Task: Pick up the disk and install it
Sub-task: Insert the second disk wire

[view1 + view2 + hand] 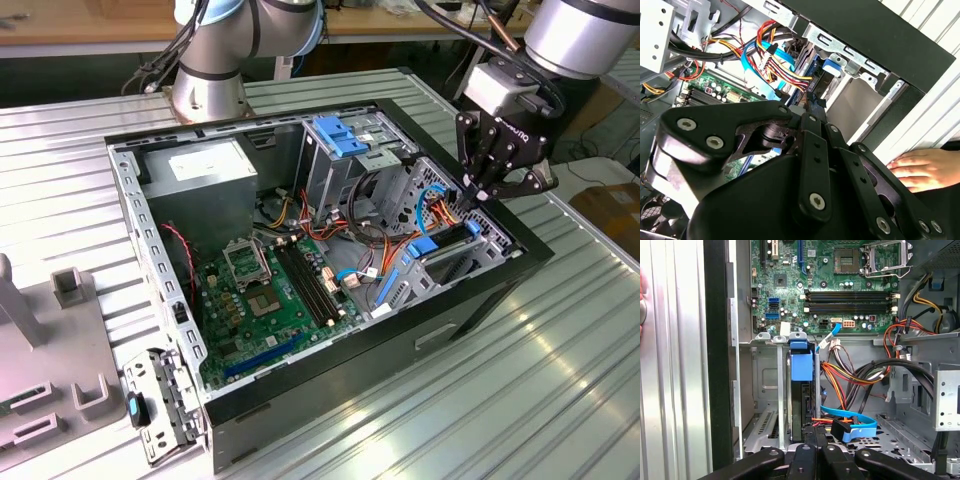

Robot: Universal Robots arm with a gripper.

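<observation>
Black multi-link gripper (470, 200) hung at the right of the exterior view, over the drive cage of the open black computer case (470, 300). Its fingers were drawn together, gripping nothing visible. The grey metal disk with blue plastic rails (801, 390) stood on edge in the cage slot, lower centre of the first wrist view, fingertips just above it. A person's hand (922, 167) rested on the ribbed metal table (560, 400).

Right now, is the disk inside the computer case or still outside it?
Inside. The disk stands on edge in a metal bay of the computer case, blue rails showing, with the gripper just above it.
</observation>
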